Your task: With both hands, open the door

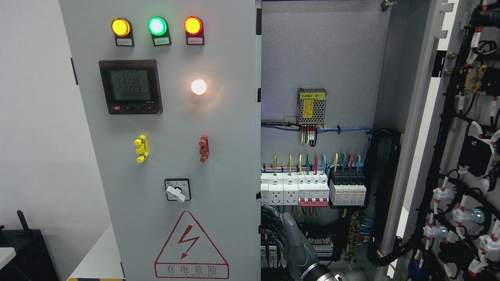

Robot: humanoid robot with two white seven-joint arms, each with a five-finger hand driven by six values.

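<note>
The right door (449,136) already hangs swung out at the far right, wiring side showing, and the cabinet interior (316,117) is exposed. The left door (172,136), with lamps and meter, looks shut or nearly so, so I judge the task about half done, with this leaf in hand. One robot hand (279,230) shows, its arm coming in from the bottom edge right of the middle, so it is the right. It sits low, just right of the left door's free edge, fingers curled toward that edge; whether they grip it I cannot tell. The next move calls for hooking the edge and pulling it outward. The left robot hand is out of view.
</note>
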